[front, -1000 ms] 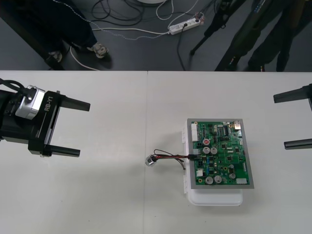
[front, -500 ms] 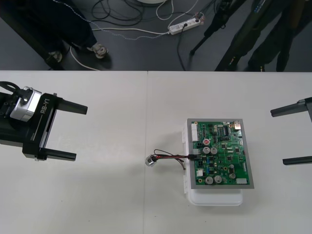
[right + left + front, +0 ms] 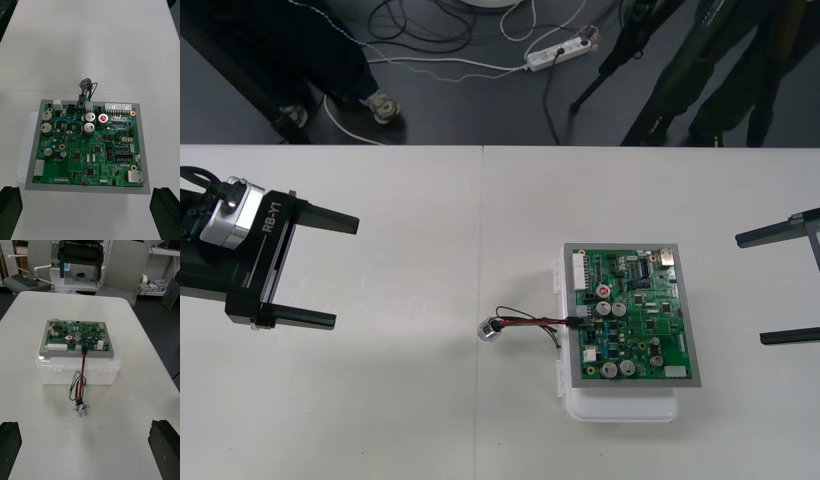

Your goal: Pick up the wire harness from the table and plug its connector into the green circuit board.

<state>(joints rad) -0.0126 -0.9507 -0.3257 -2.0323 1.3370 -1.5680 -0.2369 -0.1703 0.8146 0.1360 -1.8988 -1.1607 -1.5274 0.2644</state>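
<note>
- The harness (image 3: 530,322) lies right of the surface's (image 3: 380,400) middle, a little toward its near edge. It runs from the socket (image 3: 80,410) on the bare surface to the plug (image 3: 80,101) at the edge of the board (image 3: 635,315) that faces the surface's left edge.
- Both wrist views show the plug sitting in a connector on that board edge, so it looks seated already. How deep it sits cannot be told.
- The board rests on a white base (image 3: 75,371), so the wires (image 3: 83,365) drop from the plug over the base's side to the surface, where they loop loosely before the socket.
- Left pincer (image 3: 346,272): near the surface's left edge, spread wide, holding nothing, well apart from the harness.
- Right pincer (image 3: 750,290): at the surface's right edge, also wide and holding nothing, beyond the board from the harness.
- Handling, as a judgement:
  - The harness is very light and the thin wires are limp. They give no push, so pressing on them would only bend them.
  - The metal socket is the heavier end, and it is round and smooth enough to slip or roll under a squeeze.
  - The plug is small, stiff plastic with fine contacts, and it is easily cocked if pressed off-axis.
- Where to hold, if reseating is needed:
  - Grip across the plug's flat sides, close behind the board edge.
  - Do not pull on the wires, because that loads their joints at the plug.
  - The board's small upright parts stand just beside the connector and should not be touched.
</note>
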